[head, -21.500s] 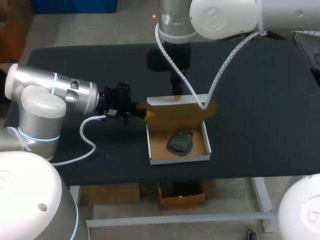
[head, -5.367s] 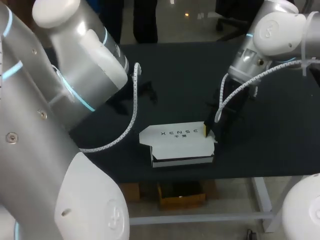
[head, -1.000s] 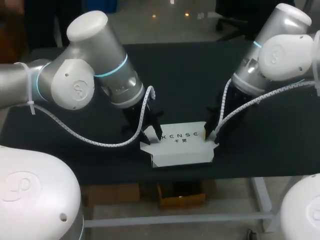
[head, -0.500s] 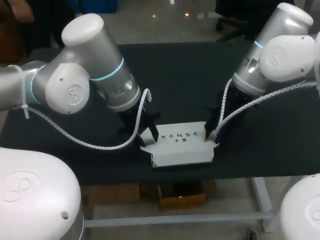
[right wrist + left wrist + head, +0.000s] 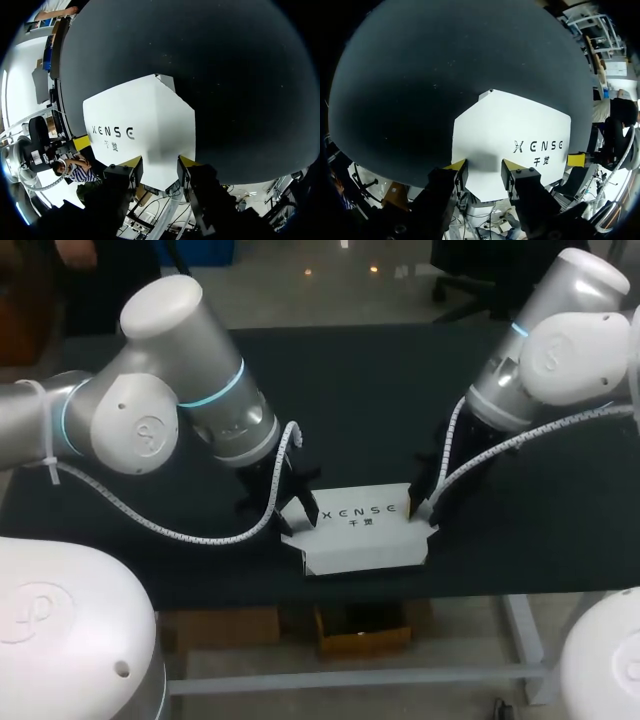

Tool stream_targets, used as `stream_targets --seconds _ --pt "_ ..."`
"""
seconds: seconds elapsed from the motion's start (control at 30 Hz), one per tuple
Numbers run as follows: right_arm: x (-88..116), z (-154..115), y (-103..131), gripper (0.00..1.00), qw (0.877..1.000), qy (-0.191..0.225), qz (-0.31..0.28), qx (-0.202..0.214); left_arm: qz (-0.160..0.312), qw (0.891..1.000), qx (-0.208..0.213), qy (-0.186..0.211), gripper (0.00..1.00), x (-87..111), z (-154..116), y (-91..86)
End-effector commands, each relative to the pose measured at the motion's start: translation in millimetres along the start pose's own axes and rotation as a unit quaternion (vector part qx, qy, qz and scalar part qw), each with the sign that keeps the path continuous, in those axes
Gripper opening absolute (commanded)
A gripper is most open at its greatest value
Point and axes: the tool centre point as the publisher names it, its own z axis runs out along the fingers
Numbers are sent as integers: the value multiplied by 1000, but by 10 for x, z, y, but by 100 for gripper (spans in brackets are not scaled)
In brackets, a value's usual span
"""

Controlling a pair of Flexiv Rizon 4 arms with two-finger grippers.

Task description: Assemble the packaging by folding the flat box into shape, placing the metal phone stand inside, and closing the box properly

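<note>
Flanking box (image 5: 365,558), left fingers (image 5: 457,169) and right fingers (image 5: 131,163) both spread. Uneven pressing, I reckon, could spring lid (image 5: 360,512) open.

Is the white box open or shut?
Shut. The lid lies flat over the box, hiding the inside. Cannot tell if its flaps are tucked in.

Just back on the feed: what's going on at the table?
Both arms are at the box, which sits with its lid folded down near the front edge of the table. The left tool is at its left end and the right tool at its right end, both open over the lid. The stand is not visible.
</note>
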Motion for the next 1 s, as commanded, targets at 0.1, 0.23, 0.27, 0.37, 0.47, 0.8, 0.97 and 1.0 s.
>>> stream_targets --seconds 0.1,0.23,0.27,0.37,0.47,0.8,0.97,1.0 --pt "11 0 11 44 1000 4 3 1 -3 1000 -3 -6 42 26 33 -30" --pt "11 0 11 47 1000 4 3 1 -3 1000 -3 -6 41 26 33 -30" --pt "11 0 11 45 1000 4 3 1 -3 1000 -3 -6 41 26 33 -30" --pt "11 0 11 46 1000 4 3 1 -3 1000 -3 -6 38 26 33 -30" --pt "11 0 11 42 1000 4 3 1 -3 1000 -3 -6 40 26 33 -30" --pt "11 0 11 41 1000 4 3 1 -3 1000 -3 -6 37 26 33 -30" --pt "11 0 11 45 1000 4 3 1 -3 1000 -3 -6 40 26 33 -30" --pt "11 0 11 45 1000 4 3 1 -3 1000 -3 -6 38 26 33 -30"
